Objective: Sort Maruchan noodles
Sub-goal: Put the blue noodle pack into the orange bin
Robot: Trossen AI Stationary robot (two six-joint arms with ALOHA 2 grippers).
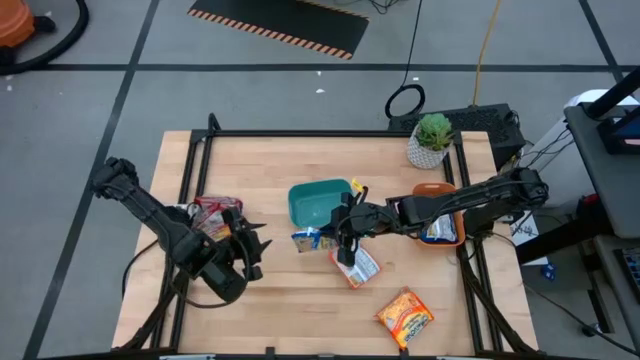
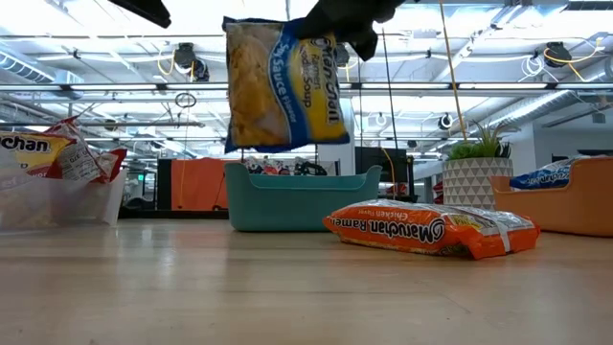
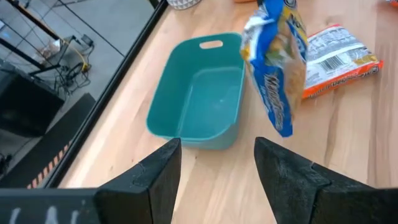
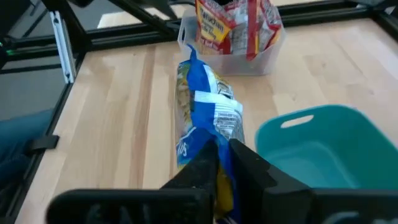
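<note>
Above table [image 2: 144, 287]: blue-yellow crinkly packet [image 2: 283, 81].

- worktop [image 1: 300, 300]: light wood planks, black frame rails along the edges
- teal bin [image 1: 318, 203] sits near the middle toward the back, open side up, nothing in it
- orange packet [image 1: 404, 316] flat on the wood at the front right, well apart from the bin
- orange-and-white packet [image 1: 357, 266] flat on the wood just in front of the bin, barcode side up
- clear tub [image 1: 215, 215] at the left side, dark red packets [image 1: 213, 212] standing in it
- orange tray [image 1: 440, 228] at the right edge, a blue packet inside
- white pot with green plant [image 1: 431, 141] at the back right corner
</note>
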